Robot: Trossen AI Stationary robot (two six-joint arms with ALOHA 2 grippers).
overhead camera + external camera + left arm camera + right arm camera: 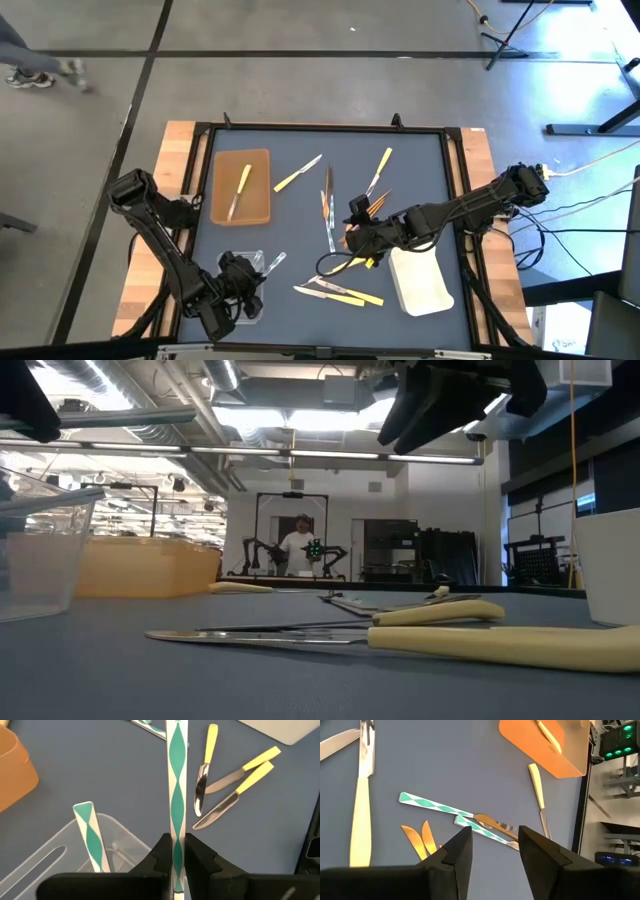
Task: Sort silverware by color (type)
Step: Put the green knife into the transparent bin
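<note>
Silverware is scattered over my dark mat (300,215): yellow-handled knives (235,787), green-and-white patterned pieces (435,806), tan wooden ones (422,840), one yellow knife already in the brown tray (243,187). My left gripper (176,851) is clamped on a green-and-white patterned utensil (176,785) just above the clear tray (60,857), where a matching piece (90,832) lies. The grip is near one end, so I judge it may swing or tip outside the rim on release. My right gripper (495,845) hovers, fingers apart, holding nothing, over the mid-table cluster.
</note>
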